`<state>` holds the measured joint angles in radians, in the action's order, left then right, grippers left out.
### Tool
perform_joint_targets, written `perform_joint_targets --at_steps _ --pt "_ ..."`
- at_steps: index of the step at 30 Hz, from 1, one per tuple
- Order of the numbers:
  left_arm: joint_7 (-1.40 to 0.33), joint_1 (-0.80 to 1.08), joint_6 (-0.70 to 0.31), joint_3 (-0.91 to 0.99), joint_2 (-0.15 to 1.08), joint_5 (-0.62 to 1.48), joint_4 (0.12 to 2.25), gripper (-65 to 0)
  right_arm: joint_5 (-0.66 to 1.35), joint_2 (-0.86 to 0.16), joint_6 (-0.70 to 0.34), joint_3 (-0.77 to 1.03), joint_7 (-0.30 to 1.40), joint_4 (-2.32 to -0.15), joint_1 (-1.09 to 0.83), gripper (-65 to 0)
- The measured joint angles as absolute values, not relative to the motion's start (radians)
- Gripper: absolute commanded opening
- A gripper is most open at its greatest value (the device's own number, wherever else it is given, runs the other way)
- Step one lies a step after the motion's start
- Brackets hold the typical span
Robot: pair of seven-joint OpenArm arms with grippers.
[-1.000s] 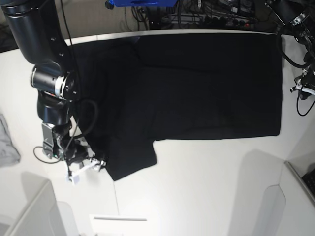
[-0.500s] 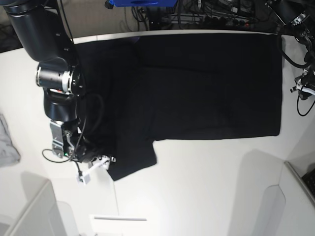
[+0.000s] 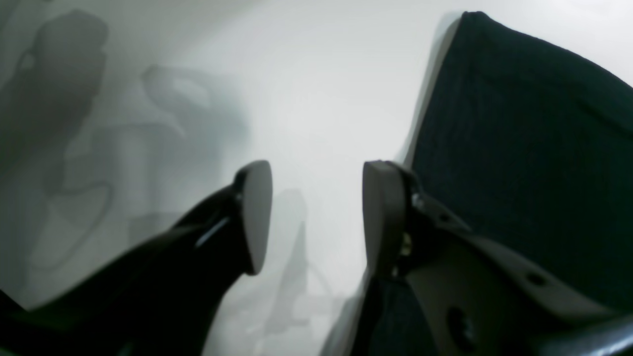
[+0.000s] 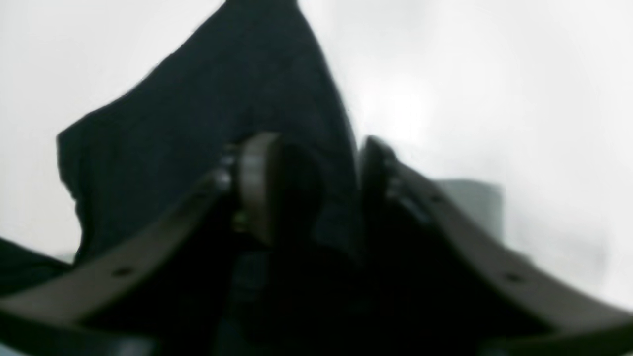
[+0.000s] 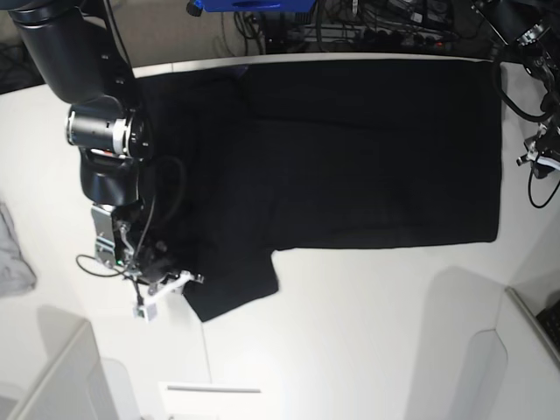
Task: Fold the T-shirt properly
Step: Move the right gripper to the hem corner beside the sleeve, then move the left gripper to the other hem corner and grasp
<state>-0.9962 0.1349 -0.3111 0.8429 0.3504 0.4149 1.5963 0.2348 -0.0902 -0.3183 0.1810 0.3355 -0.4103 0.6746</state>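
The black T-shirt (image 5: 367, 149) lies spread flat, plain side up, across the far half of the white table (image 5: 350, 332). One sleeve (image 5: 232, 280) sticks out toward the front left. My right gripper (image 4: 316, 183) is open and low at that sleeve's left edge (image 5: 188, 293), with black cloth (image 4: 222, 99) between its jaws. My left gripper (image 3: 316, 212) is open and empty over bare table. The shirt's edge (image 3: 519, 148) lies just beside its right finger (image 3: 381, 212). In the base view that arm (image 5: 538, 153) is at the far right edge.
A small grey cloth (image 5: 10, 254) lies at the table's left edge. White bin walls stand at the front left (image 5: 52, 376) and front right (image 5: 525, 350). Cables and a blue object (image 5: 249, 4) are behind the table's back edge.
My right arm has moved right, bringing its gripper from beside the sleeve onto the sleeve's left edge. The shirt and the left arm have not visibly moved.
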Motion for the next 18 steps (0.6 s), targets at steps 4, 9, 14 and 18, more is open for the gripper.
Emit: perform_joint_targets --at_steps 4,9,14,18 --pt "-0.998 0.102 -0.315 0.775 0.358 0.359 1.596 -35.7 0.233 -0.09 -0.318 0.181 0.342 -0.41 0.672 -60.5" --pt "-0.991 -0.002 -0.314 0.75 0.355 0.251 1.542 -21.6 0.233 -0.089 -0.318 0.181 0.351 -0.409 0.672 -65.0" --pt "-0.998 -0.112 -0.314 0.749 0.357 0.236 1.403 -9.5 0.234 -0.09 -0.318 0.181 0.353 -0.409 0.673 -65.0" --pt "-0.994 -0.198 -0.313 0.747 0.363 0.236 1.293 -9.5 0.236 -0.09 -0.318 0.181 0.357 -0.409 0.673 -65.0"
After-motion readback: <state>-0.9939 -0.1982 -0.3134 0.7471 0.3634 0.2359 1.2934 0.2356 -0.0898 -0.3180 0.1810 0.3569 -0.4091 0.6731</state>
